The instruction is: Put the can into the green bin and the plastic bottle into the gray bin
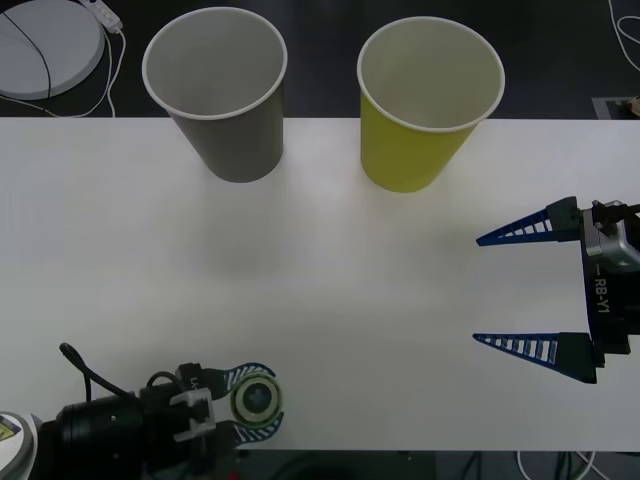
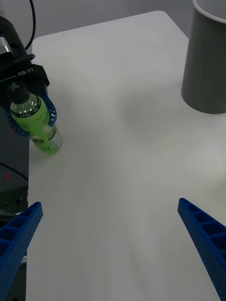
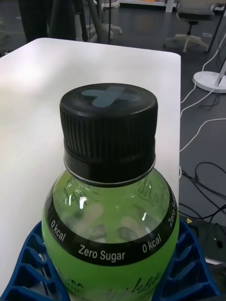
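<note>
Plastic bottle (image 1: 258,400) clamped by left gripper (image 1: 256,402) at table's (image 1: 330,270) near edge; not yet delivered to gray bin (image 1: 222,100). Right gripper (image 1: 515,290) spread apart, idle, near green bin (image 1: 425,110).

Plastic bottle (image 3: 110,221) base cut off below left gripper (image 3: 113,277) fingers, gray bin (image 2: 207,59) rim cropped beyond right gripper (image 2: 113,244)

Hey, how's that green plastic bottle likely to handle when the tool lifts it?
The plastic bottle looks smooth and rounded, so it may slip in the left tool. It seems empty, probably light for its size. The cap is ribbed and likely grippier.
</note>
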Controlling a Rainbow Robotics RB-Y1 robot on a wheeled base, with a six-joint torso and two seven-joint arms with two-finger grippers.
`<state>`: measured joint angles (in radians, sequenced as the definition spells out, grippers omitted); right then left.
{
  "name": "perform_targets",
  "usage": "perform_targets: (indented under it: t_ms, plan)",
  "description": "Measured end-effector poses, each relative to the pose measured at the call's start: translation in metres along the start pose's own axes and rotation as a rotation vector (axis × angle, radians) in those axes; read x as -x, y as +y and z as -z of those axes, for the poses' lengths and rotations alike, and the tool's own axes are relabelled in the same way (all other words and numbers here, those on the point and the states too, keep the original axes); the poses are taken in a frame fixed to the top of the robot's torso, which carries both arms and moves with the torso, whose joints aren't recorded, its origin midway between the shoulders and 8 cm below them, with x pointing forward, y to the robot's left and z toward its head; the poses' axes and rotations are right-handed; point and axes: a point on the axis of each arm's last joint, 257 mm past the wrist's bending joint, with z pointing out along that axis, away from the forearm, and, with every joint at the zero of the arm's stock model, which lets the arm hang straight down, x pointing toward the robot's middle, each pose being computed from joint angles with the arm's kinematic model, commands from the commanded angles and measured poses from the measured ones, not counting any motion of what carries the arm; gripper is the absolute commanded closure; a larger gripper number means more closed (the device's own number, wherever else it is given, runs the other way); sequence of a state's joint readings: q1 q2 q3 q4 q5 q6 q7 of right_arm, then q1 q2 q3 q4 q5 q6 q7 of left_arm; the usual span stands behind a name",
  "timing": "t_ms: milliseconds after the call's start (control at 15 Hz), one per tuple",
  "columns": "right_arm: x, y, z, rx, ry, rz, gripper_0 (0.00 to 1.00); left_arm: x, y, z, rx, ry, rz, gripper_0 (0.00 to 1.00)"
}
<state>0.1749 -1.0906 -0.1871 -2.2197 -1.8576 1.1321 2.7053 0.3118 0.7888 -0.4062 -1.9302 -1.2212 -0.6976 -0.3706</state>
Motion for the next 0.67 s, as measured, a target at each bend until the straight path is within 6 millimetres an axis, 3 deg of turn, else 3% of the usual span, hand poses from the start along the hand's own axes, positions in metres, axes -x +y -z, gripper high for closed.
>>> perform_targets:
  t_ms: [667]
  plan:
    - [0.0, 0.0, 0.0, 0.0, 0.0, 0.0, 0.0, 0.022, 0.027, 0.023, 0.093, 0.037, 0.055, 1.0]
